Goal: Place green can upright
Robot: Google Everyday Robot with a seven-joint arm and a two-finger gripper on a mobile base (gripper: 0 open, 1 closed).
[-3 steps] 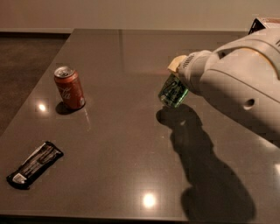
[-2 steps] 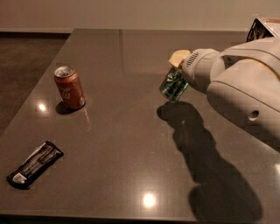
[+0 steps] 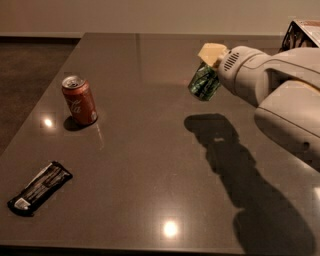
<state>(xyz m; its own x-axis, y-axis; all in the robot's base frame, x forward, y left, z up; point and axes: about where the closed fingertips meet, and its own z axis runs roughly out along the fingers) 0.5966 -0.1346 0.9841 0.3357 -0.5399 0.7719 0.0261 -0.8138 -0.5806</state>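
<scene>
Gripper point(image 3: 213, 67), over the bench point(image 3: 150, 180) right of centre and clamped on the green can point(image 3: 202, 86), has lifted it higher vs a sec ago; can's tilted, clear of the surface w/ shadow beneath, so upright placing isn't done yet.

Likely an office or lab: glossy dark table point(image 3: 150, 165), plain pale wall point(image 3: 150, 15), dark floor point(image 3: 25, 75); the gripper point(image 3: 206, 74) hangs over the table's right side, clasping the green can point(image 3: 203, 85).
</scene>
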